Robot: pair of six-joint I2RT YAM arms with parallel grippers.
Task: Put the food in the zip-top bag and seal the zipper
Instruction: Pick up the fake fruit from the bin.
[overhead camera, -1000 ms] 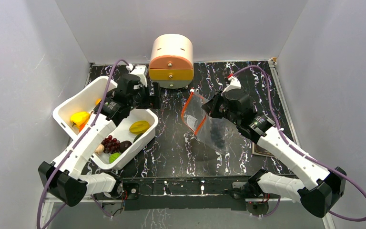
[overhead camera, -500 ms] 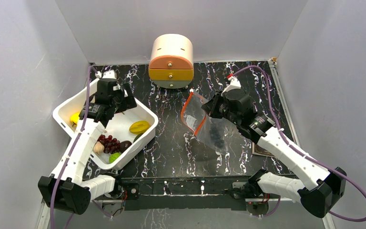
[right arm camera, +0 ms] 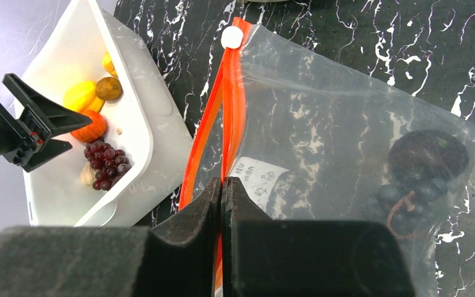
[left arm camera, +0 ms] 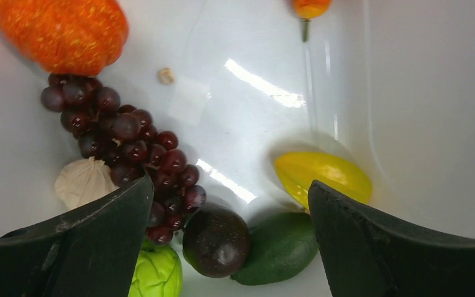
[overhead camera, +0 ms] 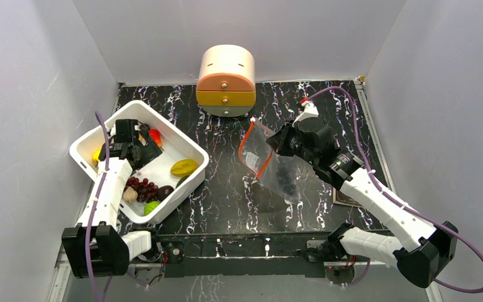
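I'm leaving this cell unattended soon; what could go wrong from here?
The open left pincer hangs over the white tub, where the red grape bunch, dark round fruit and green piece crowd together; it may catch two or fumble one.
The right pincer is shut on the zip-top bag at its zipper; the mouth gapes narrowly, so a piece may miss.
The dark grape bunch inside may drag the floppy bag free.

Top view looks down from behind; 2 close wrist views share the tub (right arm camera: 142, 117).
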